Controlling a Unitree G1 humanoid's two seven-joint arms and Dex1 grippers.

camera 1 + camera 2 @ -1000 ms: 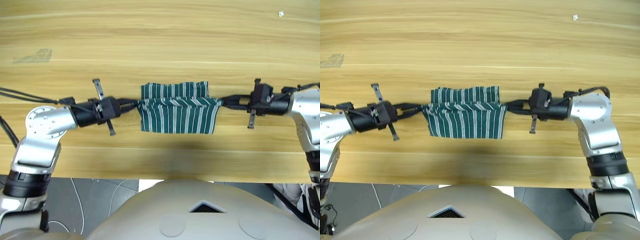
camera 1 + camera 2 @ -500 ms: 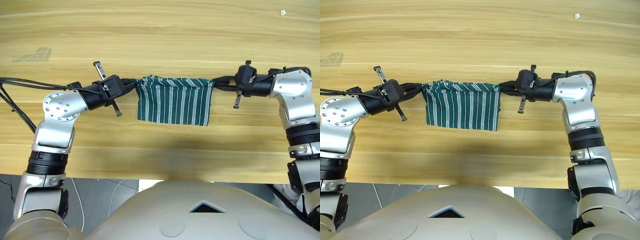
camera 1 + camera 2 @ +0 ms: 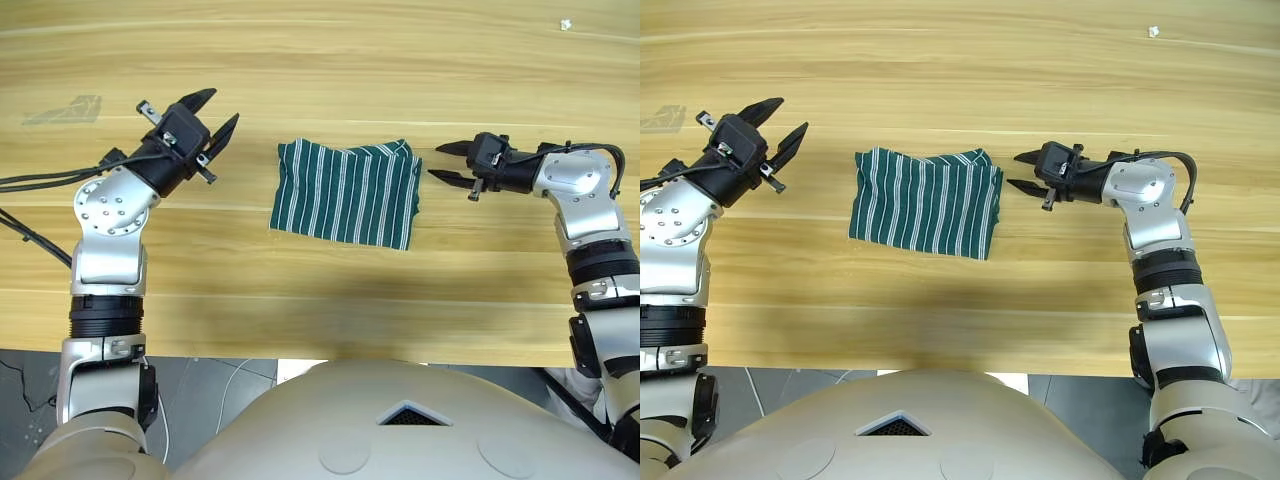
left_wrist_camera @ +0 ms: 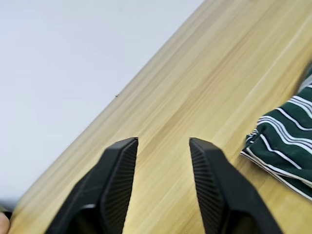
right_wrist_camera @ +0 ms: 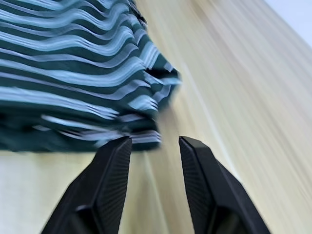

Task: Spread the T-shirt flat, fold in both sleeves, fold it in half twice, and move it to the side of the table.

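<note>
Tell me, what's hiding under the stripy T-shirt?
The folded T-shirt lies on the wooden table, and bare wood shows all around it. At its edges you can see its own folded layers. The spot right beneath the cloth is covered, so I cannot tell.

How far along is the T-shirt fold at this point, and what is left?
Folding looks done: the T-shirt lies as a small layered rectangle in the middle of the table. Nothing is in hand: the left gripper and right gripper are open, one on each side, not touching it. Left: moving it to the side of the table.
</note>
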